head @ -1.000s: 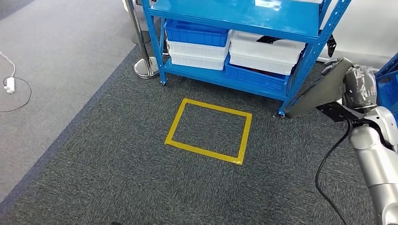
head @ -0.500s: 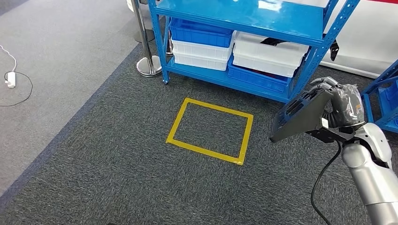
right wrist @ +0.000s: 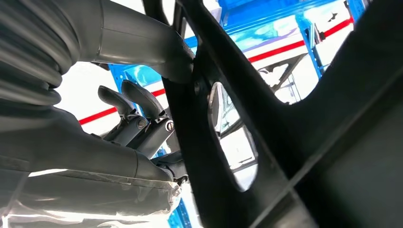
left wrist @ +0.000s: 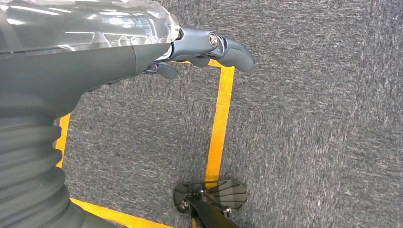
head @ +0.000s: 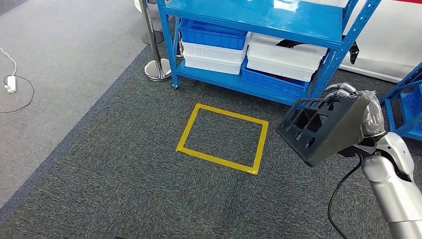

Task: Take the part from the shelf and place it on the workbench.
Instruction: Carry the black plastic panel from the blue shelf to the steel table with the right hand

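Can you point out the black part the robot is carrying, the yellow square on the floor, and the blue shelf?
black part (head: 321,130): head view, on its broad dark side.
yellow square (head: 230,115): head view, on the far strip of tape.
blue shelf (head: 249,15): head view, on the flat upper board.

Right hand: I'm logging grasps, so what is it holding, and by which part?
The right hand holds the black ribbed plastic part by its far right edge. The fingers hook over its top rim.

I saw my silver right arm (head: 393,199), black cable (head: 341,191), grey ribbed wrist cover (left wrist: 28,156), clear plastic wrap (left wrist: 85,21), screws.
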Robot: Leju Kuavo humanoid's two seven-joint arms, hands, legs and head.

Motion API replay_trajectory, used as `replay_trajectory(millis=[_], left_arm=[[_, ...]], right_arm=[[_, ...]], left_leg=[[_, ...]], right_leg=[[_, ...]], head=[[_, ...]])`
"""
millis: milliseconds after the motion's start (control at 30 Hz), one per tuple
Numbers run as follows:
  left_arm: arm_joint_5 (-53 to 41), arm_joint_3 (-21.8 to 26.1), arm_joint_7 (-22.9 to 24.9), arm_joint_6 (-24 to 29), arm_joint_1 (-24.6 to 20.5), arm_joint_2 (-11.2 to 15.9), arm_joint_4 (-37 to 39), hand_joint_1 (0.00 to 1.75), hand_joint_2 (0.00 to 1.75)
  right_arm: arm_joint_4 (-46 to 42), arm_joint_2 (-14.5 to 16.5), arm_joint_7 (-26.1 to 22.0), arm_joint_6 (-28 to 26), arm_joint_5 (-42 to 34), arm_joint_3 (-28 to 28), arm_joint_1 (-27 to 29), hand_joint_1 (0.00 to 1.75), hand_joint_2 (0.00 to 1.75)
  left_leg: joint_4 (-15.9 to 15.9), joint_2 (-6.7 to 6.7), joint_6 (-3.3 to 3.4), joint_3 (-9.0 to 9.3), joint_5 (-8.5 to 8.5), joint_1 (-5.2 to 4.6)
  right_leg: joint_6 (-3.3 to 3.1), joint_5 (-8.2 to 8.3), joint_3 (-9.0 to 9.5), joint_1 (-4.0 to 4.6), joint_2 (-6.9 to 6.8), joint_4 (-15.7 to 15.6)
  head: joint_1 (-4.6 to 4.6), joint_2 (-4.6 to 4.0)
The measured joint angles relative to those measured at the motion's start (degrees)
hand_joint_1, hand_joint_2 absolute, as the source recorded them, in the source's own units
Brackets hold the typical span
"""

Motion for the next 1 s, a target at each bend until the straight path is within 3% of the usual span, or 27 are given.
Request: replay_trajectory(millis=[300,533,600,733,867,933,1000], left_arm=[[0.03,-0.02,-1.47,-1.04,0.01,-0.02,0.00,0.00,1.75],[0.91,0.03,-1.97,-1.77,-0.07,0.00,0.00,0.00,1.75],[1.28,0.10,-1.91,-1.74,-0.11,-0.01,0.00,0.00,1.75],[1.82,0.24,-1.96,-1.56,-0.09,-0.02,0.00,0.00,1.75],[1.88,0.34,-2.40,-1.55,-0.08,0.06,-0.01,0.00,1.75],[1.74,0.34,-2.77,-1.62,-0.03,-0.02,-0.01,0.00,1.75],[1.48,0.33,-2.81,-1.67,0.10,-0.08,-0.01,0.00,1.75]], right_arm=[[2.42,1.32,0.55,-0.19,-10.99,-2.02,2.66,1.75,1.75],[8.70,3.11,0.62,11.56,-30.35,-3.20,2.11,1.75,1.75],[11.38,3.95,-0.20,9.99,-28.88,-2.86,1.85,1.75,1.75],[14.59,5.46,-2.40,0.71,-20.34,-1.57,1.39,1.75,1.75],[15.88,6.31,-2.38,-3.40,-16.14,-0.92,1.42,1.75,1.75],[15.76,6.38,-2.32,-5.81,-13.21,-0.74,2.12,1.75,1.75],[15.29,6.37,-1.88,-7.68,-10.75,-0.70,3.33,1.75,1.75]], left_leg=[[-0.01,0.00,-0.01,-0.05,0.01,0.05],[-0.01,0.00,0.02,-0.10,0.03,0.05],[-0.01,0.00,0.02,-0.11,0.03,0.05],[-0.01,-0.01,0.02,-0.13,0.05,0.05],[-0.53,0.16,0.87,0.08,0.42,-0.07],[-2.18,0.60,1.37,0.88,1.30,0.40],[-3.00,1.12,1.60,1.24,1.71,0.65]], right_leg=[[-0.01,0.00,-0.05,0.04,0.01,0.01],[0.00,0.01,-0.06,0.04,0.00,0.02],[0.00,0.01,-0.07,0.04,-0.01,0.02],[0.00,0.01,-0.10,0.04,-0.02,0.02],[0.73,0.48,0.09,-0.34,0.17,-0.68],[0.92,-0.77,-0.46,-0.21,0.41,0.69],[1.05,-4.22,-3.06,-0.25,0.61,6.43]], head=[[0.00,0.00],[0.00,0.00],[0.00,0.00],[0.00,0.00],[-0.01,0.00],[-0.01,0.00],[0.00,0.00]])
